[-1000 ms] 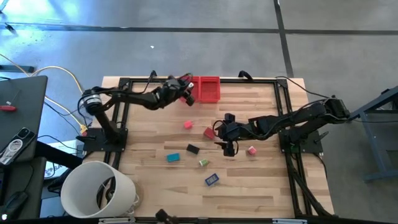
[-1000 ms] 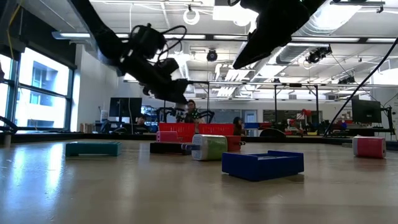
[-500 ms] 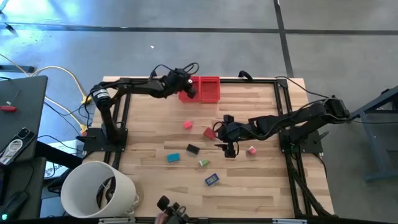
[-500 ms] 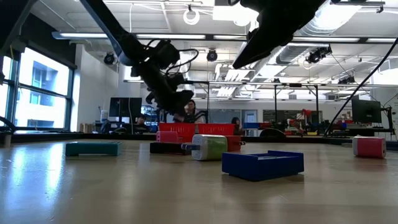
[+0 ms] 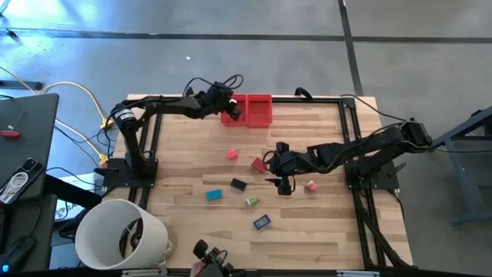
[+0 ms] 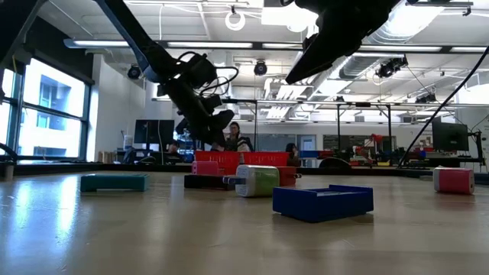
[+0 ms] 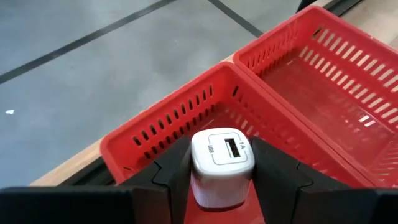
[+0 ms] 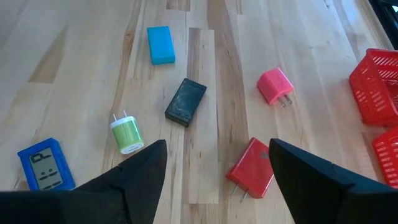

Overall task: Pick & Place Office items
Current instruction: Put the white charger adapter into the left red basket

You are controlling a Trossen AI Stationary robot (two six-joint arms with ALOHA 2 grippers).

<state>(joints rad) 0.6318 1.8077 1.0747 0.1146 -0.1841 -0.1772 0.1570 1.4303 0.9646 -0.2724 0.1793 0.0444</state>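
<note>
My left gripper hovers at the table's far edge, over the left one of two red bins, and is shut on a white USB charger. In the low view my left gripper hangs above the bins. My right gripper is open above the table's middle, its fingers either side of a red charger that lies flat below. A pink plug, black piece, teal block, green plug and blue piece lie flat on the wood. My left gripper pinches the white charger by its two side faces between both fingers, its USB port end facing back up toward the wrist camera. The charger is lifted clear, above the left bin's near rim.
Another pink-and-white piece lies right of my right gripper. A big white bucket stands at the near left corner. A black frame borders the table. Bare wood lies along the near edge and in the far right part.
My left gripper has carried the white charger toward the table's far edge, up to the left red bin, and has tipped its fingers further down. The charger stays in its hold.
</note>
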